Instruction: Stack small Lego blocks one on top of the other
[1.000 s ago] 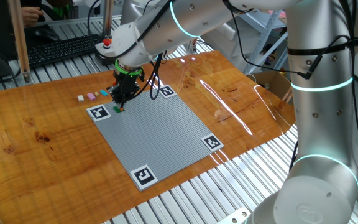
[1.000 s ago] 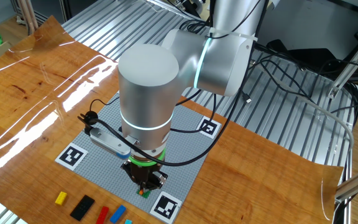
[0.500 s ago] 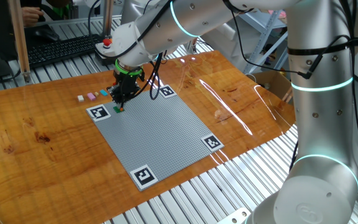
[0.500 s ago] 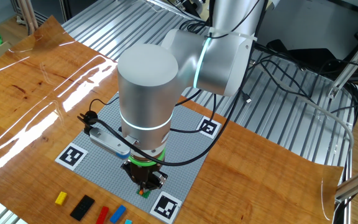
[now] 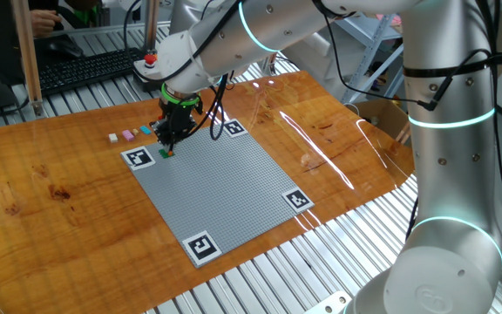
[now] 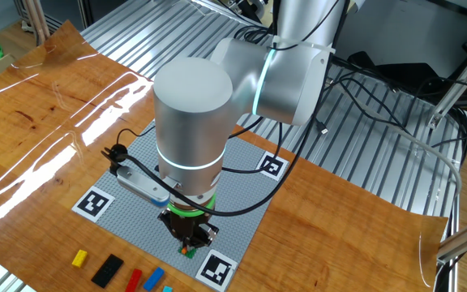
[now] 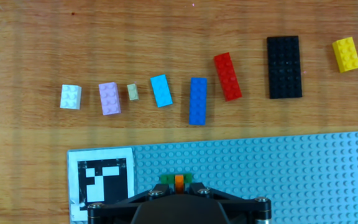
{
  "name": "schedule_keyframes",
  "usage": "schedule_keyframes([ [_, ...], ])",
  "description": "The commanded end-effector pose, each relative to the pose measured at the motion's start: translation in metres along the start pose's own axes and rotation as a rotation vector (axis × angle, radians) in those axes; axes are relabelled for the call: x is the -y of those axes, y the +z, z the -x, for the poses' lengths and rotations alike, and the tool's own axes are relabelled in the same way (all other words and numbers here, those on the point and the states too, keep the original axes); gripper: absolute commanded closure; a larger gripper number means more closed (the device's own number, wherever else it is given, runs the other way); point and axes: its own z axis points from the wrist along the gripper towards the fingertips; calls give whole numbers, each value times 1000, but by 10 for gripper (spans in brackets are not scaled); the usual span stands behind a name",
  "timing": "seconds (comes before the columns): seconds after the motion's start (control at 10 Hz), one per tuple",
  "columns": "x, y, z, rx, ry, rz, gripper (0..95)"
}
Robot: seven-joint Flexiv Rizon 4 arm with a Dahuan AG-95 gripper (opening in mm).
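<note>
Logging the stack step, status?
Gripper shut on orange brick, over green brick on baseplate. Loose bricks alongside; nothing in the way.

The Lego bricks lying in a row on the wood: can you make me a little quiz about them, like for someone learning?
1. True or false: the yellow brick sits on the grey baseplate.
2. Which loose brick is biggest? A) white brick B) black brick C) red brick
3. Fill in: the end effector is closed on an ______ brick over a green one.

Key: 1. False, it lies on the wooden table. 2. B. 3. orange brick, on the green brick.
</note>
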Motion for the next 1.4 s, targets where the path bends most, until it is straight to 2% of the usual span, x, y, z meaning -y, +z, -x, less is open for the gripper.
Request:
schedule_keyframes([
  [0.1, 0, 0, 0, -1, 1, 1, 760],
  [0.5, 1, 5, -1, 2, 3, 1, 760],
  [1.4, -1, -2, -1, 6, 18, -17, 760],
])
